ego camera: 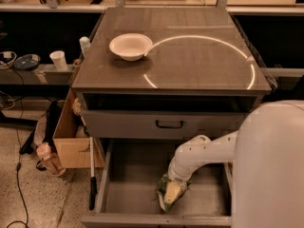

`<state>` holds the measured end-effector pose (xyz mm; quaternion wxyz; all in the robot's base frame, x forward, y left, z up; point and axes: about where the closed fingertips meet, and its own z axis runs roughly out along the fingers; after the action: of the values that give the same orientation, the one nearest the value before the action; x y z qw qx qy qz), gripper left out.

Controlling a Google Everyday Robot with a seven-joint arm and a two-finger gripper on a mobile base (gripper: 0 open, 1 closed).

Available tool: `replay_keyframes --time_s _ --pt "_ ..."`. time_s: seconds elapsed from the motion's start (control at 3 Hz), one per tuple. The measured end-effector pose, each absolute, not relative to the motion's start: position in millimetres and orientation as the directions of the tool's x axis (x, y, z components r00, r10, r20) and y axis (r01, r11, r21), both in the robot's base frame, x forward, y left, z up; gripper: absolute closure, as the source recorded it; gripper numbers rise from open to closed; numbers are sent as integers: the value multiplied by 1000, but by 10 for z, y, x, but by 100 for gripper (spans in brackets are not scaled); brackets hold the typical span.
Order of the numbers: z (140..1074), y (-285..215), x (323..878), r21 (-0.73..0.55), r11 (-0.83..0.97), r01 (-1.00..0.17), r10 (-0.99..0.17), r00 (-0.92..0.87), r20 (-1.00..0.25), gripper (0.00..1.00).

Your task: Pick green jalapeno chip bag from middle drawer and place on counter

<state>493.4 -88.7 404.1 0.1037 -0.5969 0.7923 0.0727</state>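
Reaching gripper (175, 184): down on the chip bag's (167, 197) upper end; whether it grips, cannot tell.
Chip bag: lying on the drawer (128, 175) floor, near the front wall.
Lift, my judgement: pinch the crinkly top firmly, rise straight, clear the upper drawer front (142, 125), then counter (199, 56).
Hidden: contact point under the arm (199, 151); drawer's right side behind the robot's body.

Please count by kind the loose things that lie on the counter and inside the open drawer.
Bowls: 1, the white bowl on the counter.
Chip bags: 1, the green jalapeno chip bag on the floor of the middle drawer, with the gripper low in the drawer at the bag's upper end.
Total: 2.
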Motion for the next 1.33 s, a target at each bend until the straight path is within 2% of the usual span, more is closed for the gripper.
replay_keyframes --time_s 0.67,1.0,1.33 --pt "3658 -883 4732 5 308 -951 -947 -307 -96 0" --pt "3658 -883 4732 5 308 -951 -947 -307 -96 0" --pt "3658 -883 4732 5 308 -951 -947 -307 -96 18"
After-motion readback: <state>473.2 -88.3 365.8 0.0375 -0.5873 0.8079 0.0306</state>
